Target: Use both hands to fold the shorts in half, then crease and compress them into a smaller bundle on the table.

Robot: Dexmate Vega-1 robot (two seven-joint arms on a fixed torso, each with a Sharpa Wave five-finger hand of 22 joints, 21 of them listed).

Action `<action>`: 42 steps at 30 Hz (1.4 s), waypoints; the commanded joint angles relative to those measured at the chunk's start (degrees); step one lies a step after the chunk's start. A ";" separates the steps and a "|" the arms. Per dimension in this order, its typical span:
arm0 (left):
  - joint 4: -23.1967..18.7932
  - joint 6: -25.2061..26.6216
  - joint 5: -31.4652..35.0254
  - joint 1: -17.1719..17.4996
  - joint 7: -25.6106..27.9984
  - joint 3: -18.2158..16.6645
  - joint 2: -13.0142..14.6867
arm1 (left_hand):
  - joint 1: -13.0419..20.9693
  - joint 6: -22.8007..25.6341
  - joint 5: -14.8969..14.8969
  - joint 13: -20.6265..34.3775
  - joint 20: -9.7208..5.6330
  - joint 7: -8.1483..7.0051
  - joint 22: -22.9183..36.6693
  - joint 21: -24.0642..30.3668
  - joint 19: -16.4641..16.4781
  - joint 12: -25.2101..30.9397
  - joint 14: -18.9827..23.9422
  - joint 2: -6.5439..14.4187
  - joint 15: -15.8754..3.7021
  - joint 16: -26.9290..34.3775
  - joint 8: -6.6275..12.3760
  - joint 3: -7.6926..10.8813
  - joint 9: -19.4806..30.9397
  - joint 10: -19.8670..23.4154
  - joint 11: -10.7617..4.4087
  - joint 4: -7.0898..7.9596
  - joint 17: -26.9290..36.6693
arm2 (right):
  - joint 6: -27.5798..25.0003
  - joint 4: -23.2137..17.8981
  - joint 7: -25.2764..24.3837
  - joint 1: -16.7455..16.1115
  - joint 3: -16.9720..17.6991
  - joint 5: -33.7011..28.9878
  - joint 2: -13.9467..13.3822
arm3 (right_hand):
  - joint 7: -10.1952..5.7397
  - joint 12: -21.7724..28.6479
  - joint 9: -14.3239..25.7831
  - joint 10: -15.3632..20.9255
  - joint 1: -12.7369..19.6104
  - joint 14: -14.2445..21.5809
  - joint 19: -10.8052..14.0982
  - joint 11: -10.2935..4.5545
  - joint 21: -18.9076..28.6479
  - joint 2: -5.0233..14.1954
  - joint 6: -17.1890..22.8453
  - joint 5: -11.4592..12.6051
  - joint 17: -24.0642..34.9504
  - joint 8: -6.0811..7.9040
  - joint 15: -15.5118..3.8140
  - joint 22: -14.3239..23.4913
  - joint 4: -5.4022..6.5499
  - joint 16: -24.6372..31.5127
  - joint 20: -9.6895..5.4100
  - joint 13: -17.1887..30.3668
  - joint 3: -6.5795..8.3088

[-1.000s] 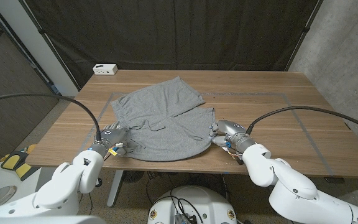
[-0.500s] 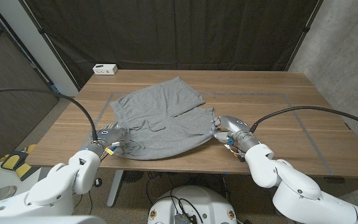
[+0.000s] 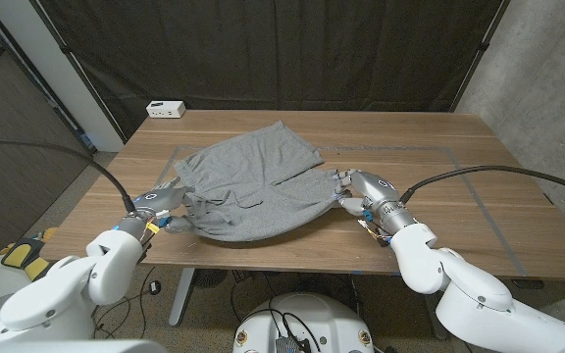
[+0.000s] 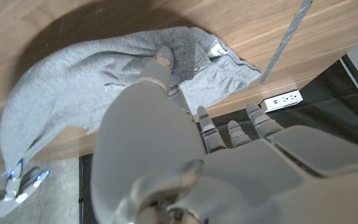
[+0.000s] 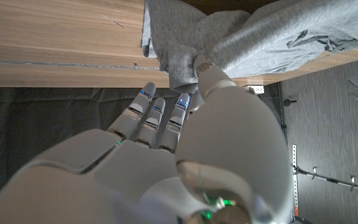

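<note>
**Shorts gripped at both near corners, front edge raised**

The wooden desk (image 3: 459,186) carries grey tape lines marking a rectangle on its surface. The grey shorts (image 3: 253,186) occupy the middle-left of the desk, far part lying spread on the wood, one leg reaching toward the far edge. The near edge is lifted and bunched, sagging between the two hands.

The left hand (image 3: 160,206) is at the near-left corner of the shorts, fingers closed on the fabric; the left wrist view shows one finger (image 4: 160,65) pressed into the grey cloth. The right hand (image 3: 359,188) is at the near-right corner, pinching a gathered fold; the right wrist view shows the cloth bunched against the thumb (image 5: 205,67), the other fingers extended beside it.

A small white box (image 3: 166,109) sits at the far-left corner of the desk, well apart from the shorts.
</note>
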 commanded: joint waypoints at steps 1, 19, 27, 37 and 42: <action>0.63 -23.07 -0.33 4.34 -2.04 -12.84 -17.52 | 0.85 6.35 0.70 0.23 -0.35 6.86 0.23 0.36 0.81 0.52 0.91 -0.26 -0.14 0.44 0.57 0.85 5.11 1.23 0.26 0.05 0.19 | 7.86 2.81 -3.45 -1.07 3.89 2.34 1.06 | 1.42 -0.17 0.32 0.64 0.63 0.39 -0.12 0.14 -0.15 -0.41 1.19 -0.35 0.20 0.38 -6.33 0.10 0.03 -0.26 0.44 0.16 0.51; 0.67 -38.13 -4.26 3.35 -12.19 -18.97 -32.65 | 1.32 5.81 2.64 0.40 0.19 7.58 0.35 0.17 0.63 -0.13 1.09 -0.83 0.82 0.08 1.58 1.92 7.16 1.22 1.58 0.35 0.31 | 22.14 10.20 -10.20 0.49 6.59 3.11 6.22 | 1.86 -0.63 0.89 0.15 0.54 0.11 -0.42 0.30 -0.35 -0.62 0.93 -0.52 0.26 0.69 -6.02 0.09 0.17 -0.66 0.73 0.20 1.16; 0.59 -39.19 -6.75 3.20 -17.47 -20.77 -35.96 | 1.34 4.55 3.59 0.48 0.36 8.07 0.44 0.35 1.13 -0.56 1.21 -0.86 1.43 0.01 1.73 2.45 8.24 0.64 2.75 0.55 0.36 | 23.86 12.90 -7.25 5.57 4.47 0.00 8.31 | 1.25 -0.99 1.22 -0.45 0.22 -0.05 -0.64 0.24 -0.46 -0.53 0.38 -0.60 0.35 0.74 -5.89 0.09 0.43 -0.84 0.90 0.23 1.50; 8.09 -47.17 -16.98 -0.43 -17.37 -21.47 -38.83 | 1.28 2.72 4.89 0.63 1.02 9.31 0.59 0.57 1.66 -0.76 0.76 -0.61 2.21 -0.26 2.28 3.27 10.27 0.59 4.46 0.76 0.43 | 26.63 19.15 -6.58 12.41 1.94 -2.18 13.29 | 1.02 -1.12 1.47 -0.59 -0.06 0.14 -0.62 0.00 -0.47 -0.47 0.20 -0.66 0.42 0.89 -6.04 0.09 0.60 -0.86 0.79 0.25 1.75; 11.08 -48.45 -19.87 -2.10 -16.86 -20.52 -38.65 | 1.35 2.91 5.28 0.66 1.11 9.87 0.64 0.70 1.97 -0.82 0.96 -0.48 2.41 -0.17 2.72 3.58 10.87 0.53 4.73 0.74 0.46 | 27.56 22.09 -5.47 15.90 1.27 -1.62 15.41 | 1.00 -1.10 1.56 -0.47 -0.11 0.16 -0.62 0.00 -0.47 -0.52 0.23 -0.68 0.43 0.99 -6.25 0.09 0.59 -0.90 0.80 0.25 1.85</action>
